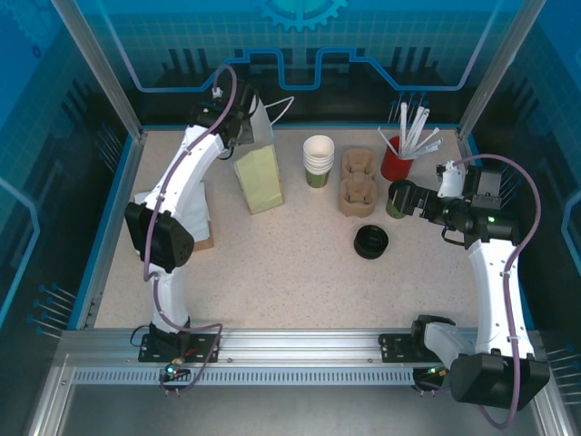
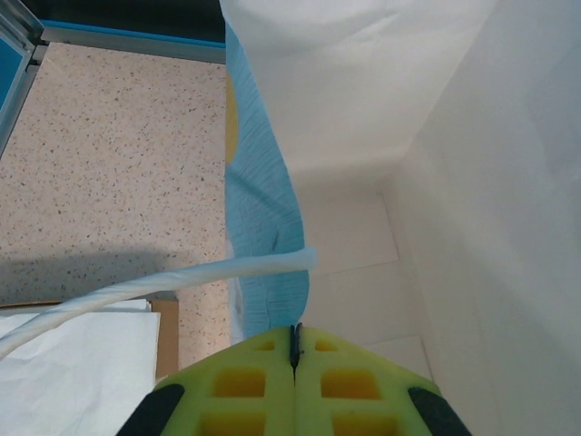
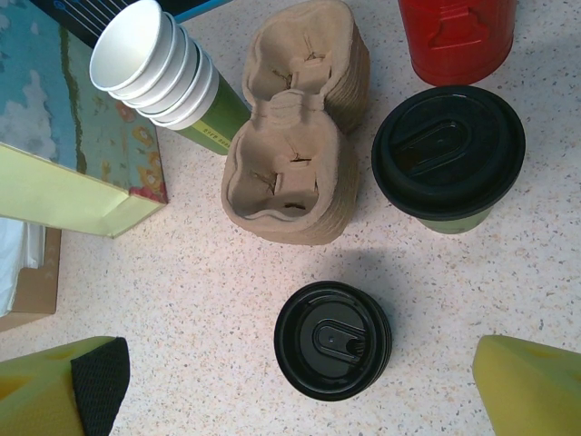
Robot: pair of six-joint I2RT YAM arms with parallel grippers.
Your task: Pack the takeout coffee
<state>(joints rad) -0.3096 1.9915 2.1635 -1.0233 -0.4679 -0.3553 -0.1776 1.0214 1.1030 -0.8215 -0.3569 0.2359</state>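
So far, your left gripper (image 2: 293,341) pinches the paper bag (image 1: 259,173) at its rim; the takeout coffee (image 3: 449,154) (lid on) stands unpacked near your wide-spread right gripper (image 3: 298,386).

- The top view looks down from high behind the arm bases over the whole desk (image 1: 272,263).
- The left wrist view is very close, facing into the paper bag (image 2: 454,136).
- The right wrist view is near, looking down on the lidded cup (image 3: 449,154), lid stack (image 3: 332,341) and carrier trays (image 3: 290,173); the top view shares these right of its centre.
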